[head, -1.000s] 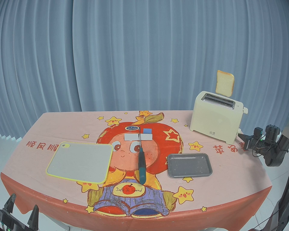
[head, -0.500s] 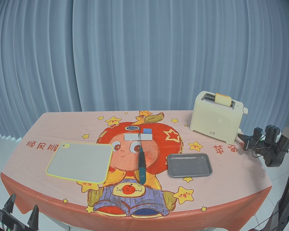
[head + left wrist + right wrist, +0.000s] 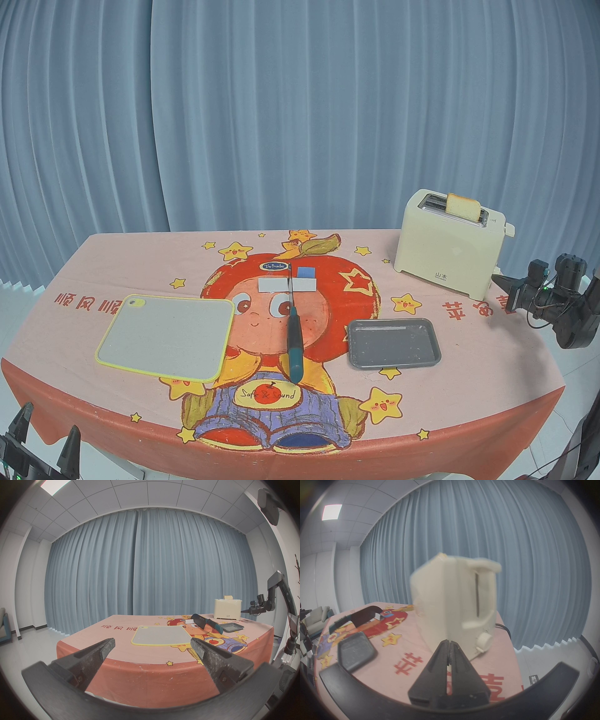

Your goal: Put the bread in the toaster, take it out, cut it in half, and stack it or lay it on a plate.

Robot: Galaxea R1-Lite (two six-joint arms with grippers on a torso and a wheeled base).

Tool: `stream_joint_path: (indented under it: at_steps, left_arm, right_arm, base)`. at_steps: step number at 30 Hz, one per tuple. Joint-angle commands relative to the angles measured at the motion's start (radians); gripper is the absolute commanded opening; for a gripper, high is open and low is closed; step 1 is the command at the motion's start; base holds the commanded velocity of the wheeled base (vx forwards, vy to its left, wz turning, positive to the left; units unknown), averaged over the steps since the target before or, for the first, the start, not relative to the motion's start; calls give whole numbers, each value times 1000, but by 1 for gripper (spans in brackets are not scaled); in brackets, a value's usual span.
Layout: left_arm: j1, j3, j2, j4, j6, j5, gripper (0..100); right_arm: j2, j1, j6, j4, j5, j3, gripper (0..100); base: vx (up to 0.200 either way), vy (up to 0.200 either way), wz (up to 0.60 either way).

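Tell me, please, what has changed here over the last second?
The bread dropped from the air above the toaster into its slot, top sticking out. The right end effector, shut beside the toaster, shifted slightly. The knife, cutting board, tray and open left end effector stayed put.

The head camera looks forward and down from above the near edge of the bench [image 3: 487, 375], taking in its whole top and the curtain [image 3: 300, 112] behind. The left wrist camera sits low, off the bench's near left corner, and faces roughly level across the top toward the distant toaster [image 3: 449, 242]. The right wrist camera sits close to the toaster's lever end, looking roughly level across the bench toward the curtain, angled somewhat to the robot's left. All three views share the toaster, tray [image 3: 394, 342] and knife [image 3: 294, 337]. The cutting board [image 3: 165, 337] shows from the head and left wrist.
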Motion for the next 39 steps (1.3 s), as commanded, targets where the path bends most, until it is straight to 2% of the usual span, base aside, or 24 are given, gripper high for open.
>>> stream_joint_path:
  at_steps: [1, 3, 4, 5, 13, 14, 22, 27, 31, 32, 33, 34, 39]
  left_arm:
    - [1, 18, 0, 0, 0, 0, 100]
    - [1, 18, 0, 0, 0, 0, 100]
    - [1, 18, 0, 0, 0, 0, 100]
    - [1, 18, 0, 0, 0, 0, 100]
    - [1, 18, 0, 0, 0, 0, 100]
    - [1, 18, 0, 0, 0, 0, 100]
    - [1, 18, 0, 0, 0, 1, 100]
    - [-1, 18, 0, 0, 0, 1, 100]
    - [-1, 18, 0, 0, 0, 1, 100]
    - [1, 18, 0, 0, 0, 1, 100]
    - [1, 18, 0, 0, 0, 1, 100]
    - [-1, 18, 0, 0, 0, 1, 100]
    - [1, 18, 0, 0, 0, 1, 100]
  right_arm:
    - [-283, 59, 13, 9, 1, 93, 0]
    - [-301, 61, 28, 9, -1, 90, 0]
    - [-315, 68, 62, 7, -3, 88, 0]
    - [-316, 74, 68, 7, -3, 90, 0]
    - [-313, 122, 68, 4, -4, 102, 0]
    - [-315, 122, 68, 4, -4, 104, 100]
    - [-321, 128, 63, -8, -4, 99, 100]
    - [-316, 102, 68, 19, -1, 33, 100]
    - [-327, 79, 68, 159, 7, -77, 100]
    - [-345, 78, 68, 231, 13, -117, 100]
    - [-345, 78, 68, 231, 13, -117, 100]
    - [-364, 73, 71, 305, 28, -166, 100]
    - [-391, 51, 68, 438, 33, -262, 100]
  base:
    - [0, 0, 0]
    - [0, 0, 0]
    - [0, 0, 0]
    - [0, 0, 0]
    - [0, 0, 0]
    - [0, 0, 0]
    - [0, 0, 0]
    - [0, 0, 0]
    - [0, 0, 0]
    - [0, 0, 0]
    - [0, 0, 0]
    - [0, 0, 0]
    - [0, 0, 0]
